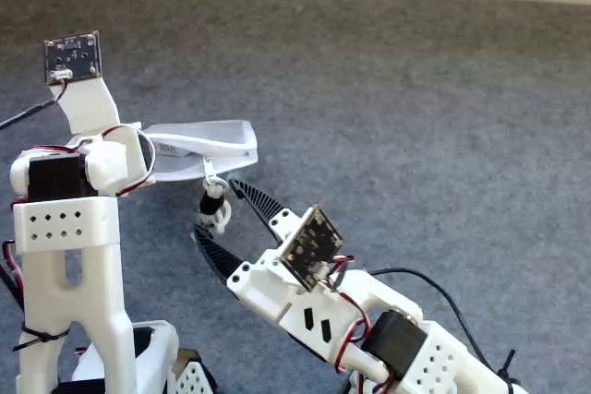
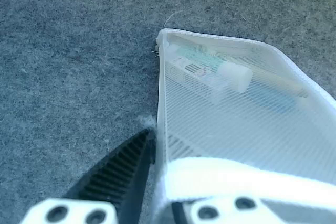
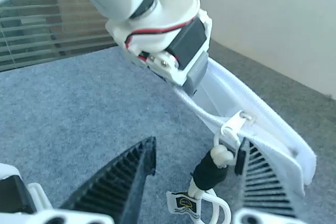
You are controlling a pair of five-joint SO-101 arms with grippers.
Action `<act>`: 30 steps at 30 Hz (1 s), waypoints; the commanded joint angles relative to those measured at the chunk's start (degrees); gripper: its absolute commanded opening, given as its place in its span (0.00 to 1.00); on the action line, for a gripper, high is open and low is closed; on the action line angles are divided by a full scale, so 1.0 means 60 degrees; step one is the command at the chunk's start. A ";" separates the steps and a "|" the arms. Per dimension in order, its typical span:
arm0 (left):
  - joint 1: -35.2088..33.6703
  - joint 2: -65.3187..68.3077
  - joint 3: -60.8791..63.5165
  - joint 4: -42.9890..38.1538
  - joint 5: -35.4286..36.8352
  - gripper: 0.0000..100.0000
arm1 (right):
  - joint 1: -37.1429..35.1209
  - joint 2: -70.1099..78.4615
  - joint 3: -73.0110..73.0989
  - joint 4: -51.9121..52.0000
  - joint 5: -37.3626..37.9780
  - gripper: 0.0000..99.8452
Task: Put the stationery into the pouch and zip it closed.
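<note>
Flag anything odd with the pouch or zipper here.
Nothing spilled or damaged. The stationery sits inside the pouch, which the left gripper clamps at one end. The zipper pull dangles inside the open right gripper, ungripped.

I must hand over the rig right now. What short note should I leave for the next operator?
Left hand: shut on the pouch edge.
Right hand: open, its fingers on either side of the zipper pull, not gripping it.
Done: stationery lies inside the pouch.
Still to do: close on the pull and zip; how far the zip runs now is unclear.
</note>
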 commanded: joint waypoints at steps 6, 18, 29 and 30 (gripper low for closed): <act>-0.0212 -0.0227 -0.0125 -0.0147 0.0161 0.01 | 0.0037 0.2879 -0.0403 -0.0256 -0.0073 0.23; -0.0198 -0.0227 -0.0110 -0.0161 0.0161 0.01 | 0.0755 0.2982 -0.0374 -0.2044 -0.0835 0.23; -0.0198 -0.0227 -0.0110 -0.0147 0.0161 0.01 | 0.0857 0.3011 -0.0242 -0.2425 -0.0821 0.23; -0.0198 -0.0227 -0.0110 -0.0132 0.0161 0.01 | 0.0857 0.3011 -0.0212 -0.2425 -0.0821 0.23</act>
